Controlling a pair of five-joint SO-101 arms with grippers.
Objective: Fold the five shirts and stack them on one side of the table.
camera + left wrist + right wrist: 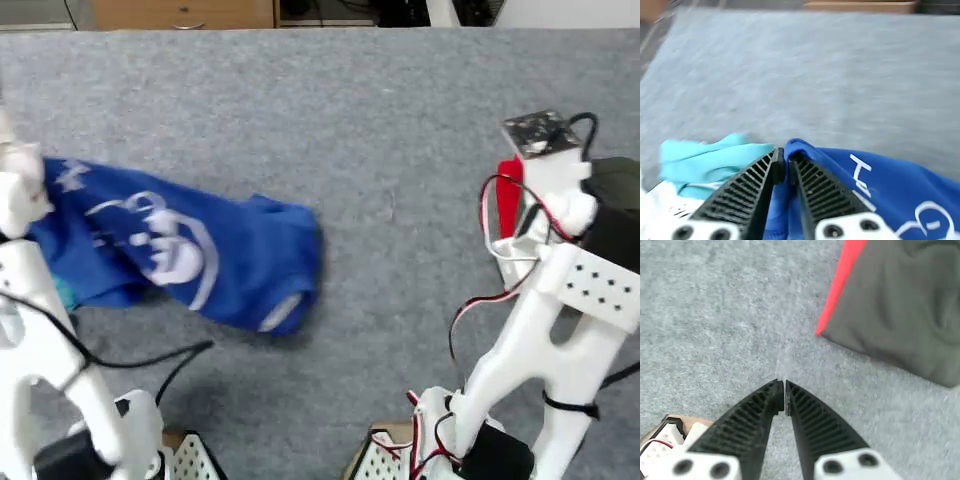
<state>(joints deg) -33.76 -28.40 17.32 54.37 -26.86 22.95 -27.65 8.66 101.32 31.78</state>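
A blue shirt with white print lies crumpled on the left of the grey table. My left gripper is shut on a raised fold of the blue shirt at its left end. A cyan shirt lies under that end, and a bit of the cyan shirt peeks out beside the left arm. On the right, my right gripper hangs shut with nothing in it, over bare table. Close by it a dark grey shirt lies on a red shirt.
The grey felt table top stretches between the two arms. The red shirt and the dark shirt sit at the right edge under the right arm. Arm bases and cables stand along the front edge. A wooden cabinet stands behind the table.
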